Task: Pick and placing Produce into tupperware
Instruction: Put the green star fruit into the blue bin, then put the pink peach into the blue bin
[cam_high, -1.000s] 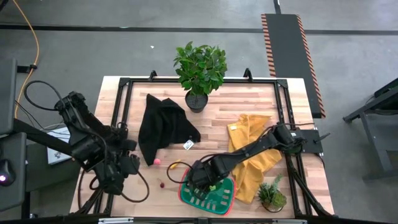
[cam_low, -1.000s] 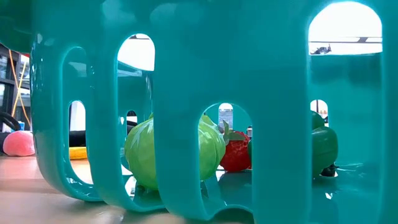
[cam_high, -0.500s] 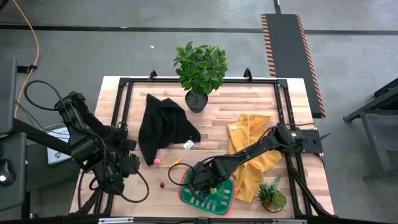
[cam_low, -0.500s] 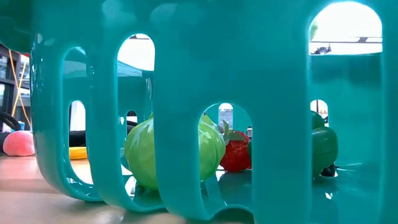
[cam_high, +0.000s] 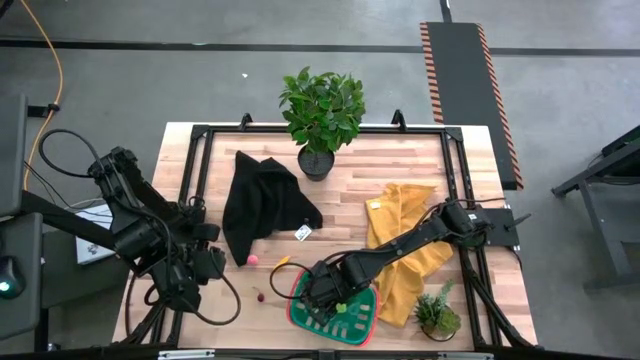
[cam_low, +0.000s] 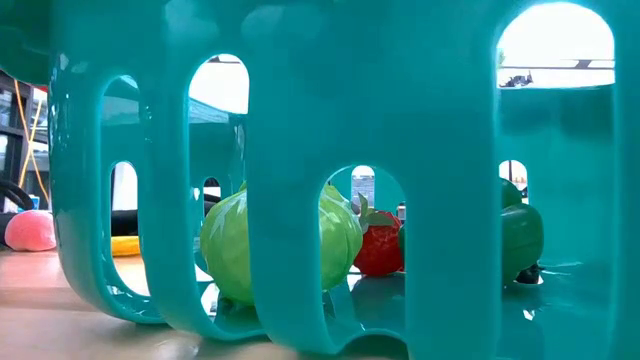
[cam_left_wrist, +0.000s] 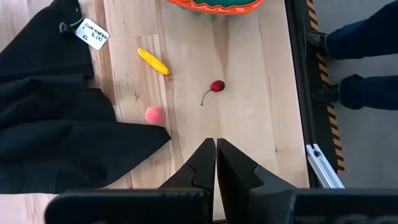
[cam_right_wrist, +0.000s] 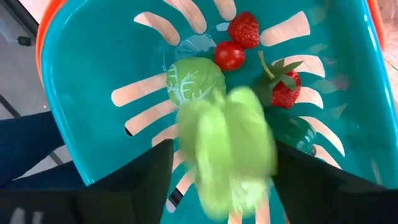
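The tupperware (cam_high: 335, 318) sits at the lower centre of the high view, near the tabletop's (cam_high: 390, 165) front edge, its red rim showing around the green base. Inside it lie produce pieces: a lime-green cabbage ball (cam_right_wrist: 194, 82), a small red tomato (cam_right_wrist: 230, 55), a raspberry-like red piece (cam_right_wrist: 244, 29), a strawberry with green leaves (cam_right_wrist: 283, 87) and a dark green pepper (cam_right_wrist: 297, 135). In the low view the container's slotted wall fills the frame, with the cabbage ball, a strawberry and the dark green piece visible through the slots.

My right claw (cam_high: 322, 292) hangs over the container's upper-left part. Between its spread fingers (cam_right_wrist: 152, 168) is a blurred pale-green piece (cam_right_wrist: 229, 149) — I cannot tell whether the pads touch it, so the claw reads as released or nearly so.

Outside the container, left of it on the bare wood, lie a yellow piece (cam_left_wrist: 153, 61), a cherry with a stem (cam_left_wrist: 216, 86) and a pink ball (cam_left_wrist: 155, 115), the last just beside a black cloth (cam_high: 262, 200).

My left claw (cam_left_wrist: 215, 149) is clenched on nothing, above the tabletop's lower-left part.

Farther out — a yellow cloth (cam_high: 408, 250) under my right arm, a large potted plant (cam_high: 322, 112) at the upper centre, a small one (cam_high: 437, 314) at lower right.
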